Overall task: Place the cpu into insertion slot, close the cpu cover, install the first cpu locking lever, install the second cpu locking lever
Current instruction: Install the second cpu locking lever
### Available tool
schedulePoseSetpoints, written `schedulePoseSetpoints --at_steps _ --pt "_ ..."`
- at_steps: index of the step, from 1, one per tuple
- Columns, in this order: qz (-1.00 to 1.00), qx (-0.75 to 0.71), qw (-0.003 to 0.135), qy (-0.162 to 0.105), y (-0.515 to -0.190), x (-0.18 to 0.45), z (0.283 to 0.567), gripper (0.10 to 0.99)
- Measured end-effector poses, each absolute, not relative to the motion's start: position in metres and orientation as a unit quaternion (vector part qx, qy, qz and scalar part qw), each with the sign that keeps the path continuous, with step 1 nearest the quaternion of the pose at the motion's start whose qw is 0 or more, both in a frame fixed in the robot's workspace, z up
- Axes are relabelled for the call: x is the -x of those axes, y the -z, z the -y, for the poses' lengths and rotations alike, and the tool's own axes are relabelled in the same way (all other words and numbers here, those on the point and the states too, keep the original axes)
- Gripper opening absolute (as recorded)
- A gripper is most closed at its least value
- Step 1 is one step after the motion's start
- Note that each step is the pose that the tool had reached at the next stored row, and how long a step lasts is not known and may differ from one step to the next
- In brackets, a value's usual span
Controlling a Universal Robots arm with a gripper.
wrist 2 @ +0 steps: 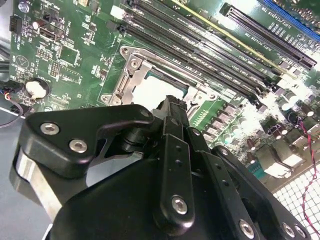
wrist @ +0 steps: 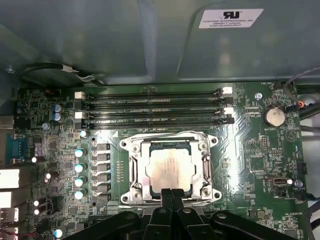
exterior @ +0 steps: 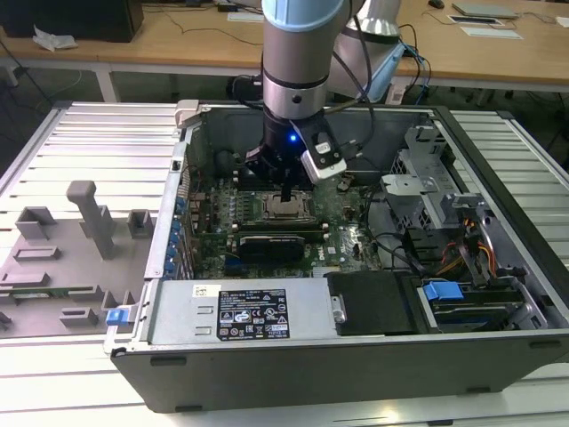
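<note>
With the cpu (wrist: 169, 170) already seated in the insertion slot (wrist: 135, 172) and the cpu cover (wrist: 206, 167) apparently lying down around it, just beyond the jaws, the gripper (wrist: 171, 196) hovers pinched together, holding nothing, levers seemingly unlatched.

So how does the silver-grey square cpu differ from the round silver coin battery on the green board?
The silver-grey square cpu is flat with straight edges; the round silver coin battery is a disc. The cpu is clearly larger than the battery. The cpu sits in the metal-rimmed insertion slot, framed by the cpu cover, close to the gripper; the battery sits apart near the board's edge. Both are dull metal, lying flat.
</note>
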State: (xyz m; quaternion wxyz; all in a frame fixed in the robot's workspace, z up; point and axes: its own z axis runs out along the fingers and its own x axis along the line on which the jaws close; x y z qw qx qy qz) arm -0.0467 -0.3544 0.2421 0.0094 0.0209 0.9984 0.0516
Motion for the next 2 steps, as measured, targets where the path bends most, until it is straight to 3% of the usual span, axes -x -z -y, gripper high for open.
schedulePoseSetpoints --at_steps 2 --pt "-0.998 -0.021 0.009 -0.051 -0.2421 0.0467 0.3543 0.106"
